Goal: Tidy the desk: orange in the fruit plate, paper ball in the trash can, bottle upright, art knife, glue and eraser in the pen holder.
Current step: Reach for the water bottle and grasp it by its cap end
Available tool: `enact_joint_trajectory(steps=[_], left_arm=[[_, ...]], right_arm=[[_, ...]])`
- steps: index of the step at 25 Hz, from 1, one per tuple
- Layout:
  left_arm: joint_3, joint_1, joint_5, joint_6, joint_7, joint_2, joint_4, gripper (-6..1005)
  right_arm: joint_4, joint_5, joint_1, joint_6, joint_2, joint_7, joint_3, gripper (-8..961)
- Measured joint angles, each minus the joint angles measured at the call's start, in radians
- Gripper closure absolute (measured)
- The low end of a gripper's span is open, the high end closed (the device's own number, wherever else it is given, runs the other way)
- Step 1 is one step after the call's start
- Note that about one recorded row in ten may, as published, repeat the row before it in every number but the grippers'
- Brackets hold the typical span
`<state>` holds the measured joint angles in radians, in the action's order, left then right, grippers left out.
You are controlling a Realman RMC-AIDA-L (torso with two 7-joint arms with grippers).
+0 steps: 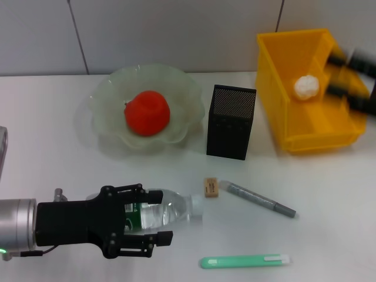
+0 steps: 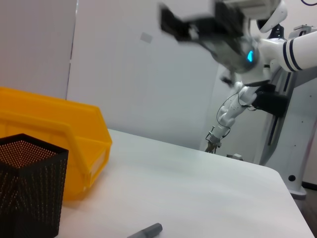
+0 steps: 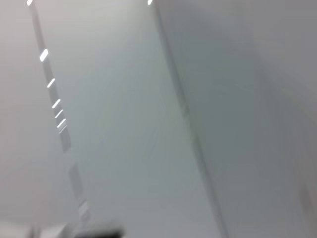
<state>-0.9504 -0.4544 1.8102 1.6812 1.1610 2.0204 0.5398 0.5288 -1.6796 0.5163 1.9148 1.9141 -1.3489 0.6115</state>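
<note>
White tabletop (image 1: 329, 194). Orange (image 1: 147, 113) in plate (image 1: 106, 126), paper ball (image 1: 306, 86) binned. Left gripper (image 1: 144, 220) jaws hover above lying bottle (image 1: 167, 208); right gripper (image 1: 343, 73) jaws spread. Eraser (image 1: 211, 187), glue (image 1: 260, 200), knife (image 1: 244, 261) remain.

Pen holder (image 1: 231, 122) stands between fruit plate (image 1: 111, 126) and bin (image 1: 294, 100).

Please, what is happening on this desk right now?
A two-armed robot is tidying it. The left tool is above a water bottle that lies on its side. The right tool is over the yellow bin, where the paper ball is. The orange is on the fruit plate. The eraser, grey glue pen and green knife lie on the desk, not yet in the black holder.
</note>
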Motion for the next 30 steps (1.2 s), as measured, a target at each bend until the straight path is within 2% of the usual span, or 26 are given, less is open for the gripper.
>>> enact_joint_trajectory(steps=[1, 3, 4, 5, 10, 16, 22, 24, 27, 30], left_arm=[[0.001, -0.001, 0.000, -0.002, -0.002, 0.002, -0.001, 189], [0.001, -0.003, 0.000, -0.005, 0.001, 0.006, 0.001, 190], [0.001, -0.004, 0.000, -0.006, 0.003, 0.007, 0.001, 191], [0.001, -0.006, 0.000, -0.008, 0.007, 0.008, 0.002, 191], [0.001, -0.006, 0.000, -0.010, 0.006, 0.008, 0.002, 194], [-0.003, -0.031, -0.001, 0.003, 0.009, 0.014, 0.034, 197], [-0.011, -0.104, 0.022, 0.006, 0.099, 0.017, 0.130, 200], [-0.012, -0.151, 0.078, 0.009, 0.156, 0.011, 0.199, 200], [-0.016, -0.195, 0.262, 0.020, 0.187, 0.037, 0.351, 201], [-0.041, -0.210, 0.305, 0.015, 0.187, 0.044, 0.381, 201]], right_arm=[[0.000, 0.000, 0.000, 0.000, 0.000, 0.000, 0.000, 190], [0.019, -0.116, -0.009, 0.007, 0.011, 0.011, 0.000, 190], [0.024, -0.170, -0.011, 0.001, 0.018, 0.017, 0.001, 190], [0.027, -0.267, -0.012, -0.025, 0.036, 0.032, 0.001, 190], [0.035, -0.396, -0.006, -0.072, 0.062, 0.046, 0.002, 191], [0.035, -0.411, -0.002, -0.072, 0.051, 0.031, 0.001, 192], [0.053, -0.452, 0.015, -0.054, 0.015, -0.024, 0.000, 191], [0.058, -0.455, 0.019, -0.052, 0.013, -0.031, 0.000, 191], [0.072, -0.499, 0.040, -0.056, 0.008, -0.066, 0.001, 191], [0.074, -0.515, 0.045, -0.062, 0.008, -0.075, 0.001, 192]])
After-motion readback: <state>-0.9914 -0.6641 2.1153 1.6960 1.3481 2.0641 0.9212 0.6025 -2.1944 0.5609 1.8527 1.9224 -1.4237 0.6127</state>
